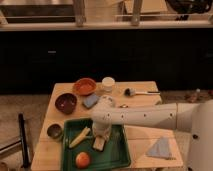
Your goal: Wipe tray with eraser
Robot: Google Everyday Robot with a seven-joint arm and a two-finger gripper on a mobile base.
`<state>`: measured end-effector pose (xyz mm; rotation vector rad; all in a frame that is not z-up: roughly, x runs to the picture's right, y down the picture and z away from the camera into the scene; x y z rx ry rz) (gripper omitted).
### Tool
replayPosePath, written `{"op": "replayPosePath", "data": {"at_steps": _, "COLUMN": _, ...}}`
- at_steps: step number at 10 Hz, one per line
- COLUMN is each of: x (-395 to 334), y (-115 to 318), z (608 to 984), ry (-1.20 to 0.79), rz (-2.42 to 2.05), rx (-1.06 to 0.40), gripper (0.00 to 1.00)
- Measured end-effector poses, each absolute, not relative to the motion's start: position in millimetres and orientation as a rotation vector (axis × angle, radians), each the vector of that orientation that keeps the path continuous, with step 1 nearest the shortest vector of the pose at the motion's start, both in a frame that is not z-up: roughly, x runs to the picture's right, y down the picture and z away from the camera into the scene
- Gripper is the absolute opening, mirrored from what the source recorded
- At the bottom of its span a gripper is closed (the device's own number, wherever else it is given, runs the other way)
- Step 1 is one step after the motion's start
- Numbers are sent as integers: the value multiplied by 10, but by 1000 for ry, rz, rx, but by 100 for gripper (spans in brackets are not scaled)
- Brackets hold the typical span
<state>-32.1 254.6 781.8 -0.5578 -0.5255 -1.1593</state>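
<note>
The large green tray (117,152) lies at the front of the wooden table. The small tan-brown eraser (99,144) rests on the tray floor near its middle. My gripper (101,135) hangs from the white arm that reaches in from the right and points down right over the eraser, touching or holding its top. A yellow banana piece (79,137) lies on the tray's left part and a red apple (83,159) sits at its front left.
On the wooden table (140,102) stand an orange bowl (84,86), a dark brown bowl (66,102), a blue sponge (91,101), a white cup (108,83), a brush (136,92), a small metal bowl (54,131) and a grey-blue folded cloth (160,148).
</note>
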Motion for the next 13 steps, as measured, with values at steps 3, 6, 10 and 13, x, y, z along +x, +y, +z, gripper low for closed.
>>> {"op": "replayPosePath", "data": {"at_steps": 3, "x": -324, "y": 2657, "z": 7701, "ry": -522, "rz": -1208, "rx": -570, "gripper": 5}}
{"op": "replayPosePath", "data": {"at_steps": 6, "x": -191, "y": 2671, "z": 7680, "ry": -494, "rz": -1209, "rx": -604, "gripper": 5}}
{"op": "replayPosePath", "data": {"at_steps": 10, "x": 70, "y": 2551, "z": 7792, "ry": -459, "rz": -1148, "rx": -618, "gripper": 5}}
{"op": "replayPosePath", "data": {"at_steps": 13, "x": 111, "y": 2406, "z": 7922, "ry": -447, "rz": -1102, "rx": -583, "gripper": 5}}
